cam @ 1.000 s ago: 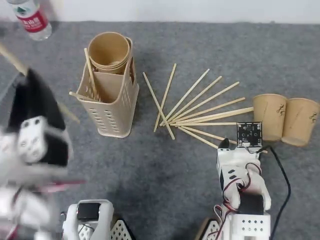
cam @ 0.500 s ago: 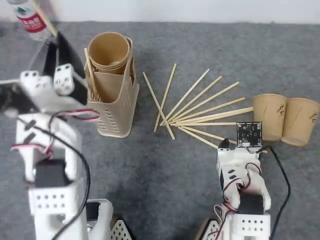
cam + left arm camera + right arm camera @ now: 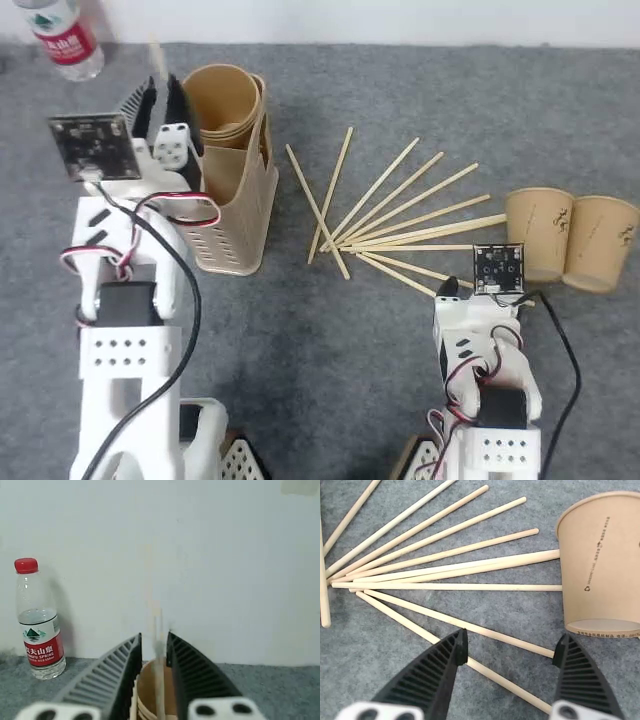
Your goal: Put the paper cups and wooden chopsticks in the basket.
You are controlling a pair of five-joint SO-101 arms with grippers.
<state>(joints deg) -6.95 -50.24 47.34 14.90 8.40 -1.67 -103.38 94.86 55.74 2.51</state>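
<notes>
The beige slotted basket [image 3: 238,215] stands at the back left with nested paper cups [image 3: 222,98] inside. My left gripper [image 3: 162,98] hovers over the basket's left side, slightly open and opening around a wooden chopstick [image 3: 155,55] that stands upright between the jaws; in the left wrist view this chopstick [image 3: 159,652] rises above the cups [image 3: 150,695]. Several loose chopsticks [image 3: 400,215] fan out at mid-table. Two paper cups [image 3: 540,232] [image 3: 600,240] lie on their sides at the right. My right gripper [image 3: 514,637] is open just above the near chopsticks [image 3: 445,570], beside a cup [image 3: 600,565].
A water bottle [image 3: 62,35] with a red cap stands at the back left corner against the white wall. Grey carpet covers the table, with bare room between the basket and the right arm's base [image 3: 495,440].
The left arm came down from the near left to the basket, carrying the chopstick, which went from slanted to upright. The right arm stayed put.
</notes>
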